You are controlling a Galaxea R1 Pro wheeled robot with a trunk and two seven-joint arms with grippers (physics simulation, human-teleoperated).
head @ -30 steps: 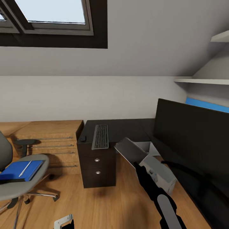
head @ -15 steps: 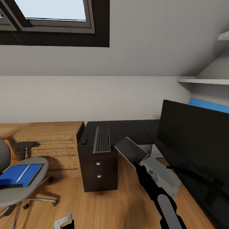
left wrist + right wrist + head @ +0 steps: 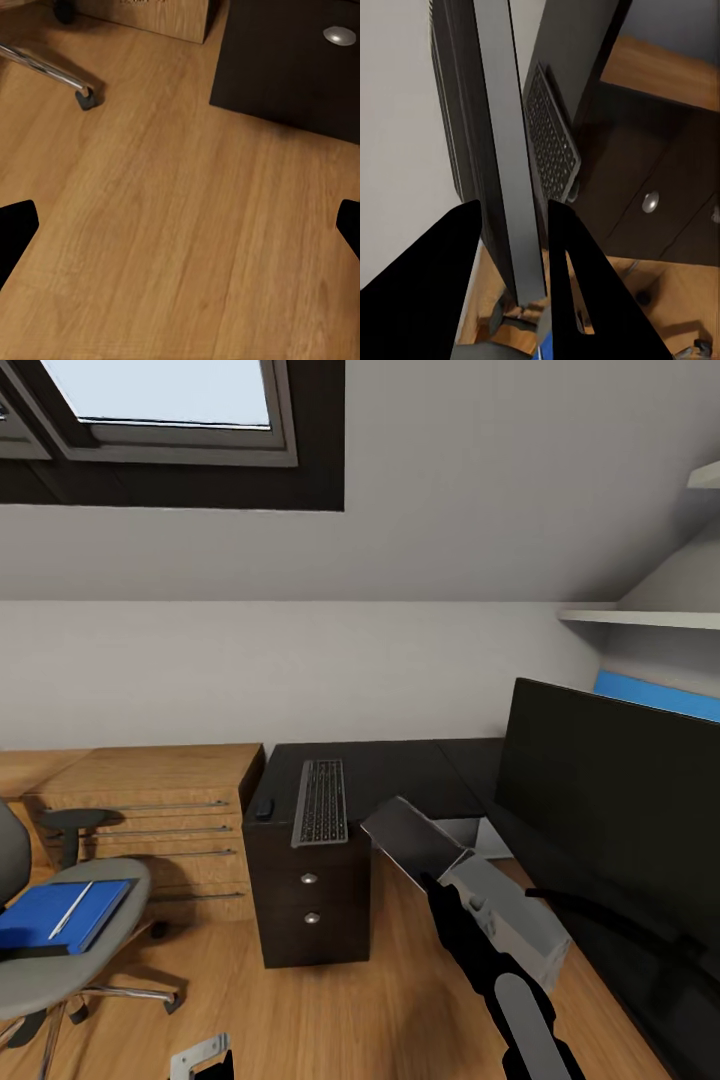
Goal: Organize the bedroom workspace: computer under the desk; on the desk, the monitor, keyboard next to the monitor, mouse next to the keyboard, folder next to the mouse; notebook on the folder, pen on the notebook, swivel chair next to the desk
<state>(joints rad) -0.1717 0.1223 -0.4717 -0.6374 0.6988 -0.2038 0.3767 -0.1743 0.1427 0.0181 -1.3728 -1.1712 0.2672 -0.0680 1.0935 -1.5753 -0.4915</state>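
- Wood floor runs through the near ground, with grey walls and a skylight behind.
- The left gripper hangs low over bare floor. Its fingers are wide apart and hold nothing.
- The right gripper is clamped on a thin grey panel. From the head view I judge that this is the edge of the computer.
- The computer is a grey case held off the floor and tilted, just right of the desk's drawer unit.
- Key relation: the case's long axis points roughly at the open gap under the desk, ahead of the right arm. That arm already has it, so I judge the next move is to lower it and push it forward. The left arm is well apart from it.
- The monitor is a big black slab just right of the case, so clearance looks tight. I can't see its base, so I can't tell what it stands on.
- The swivel chair sits left of the desk, well apart from it.
- A blue folder lies on its seat with a pale pen on top. I can't tell the notebook apart from the folder.
- The keyboard is on the desk top, lengthwise front to back.
- The mouse sits just left of the keyboard, near the desk's edge.
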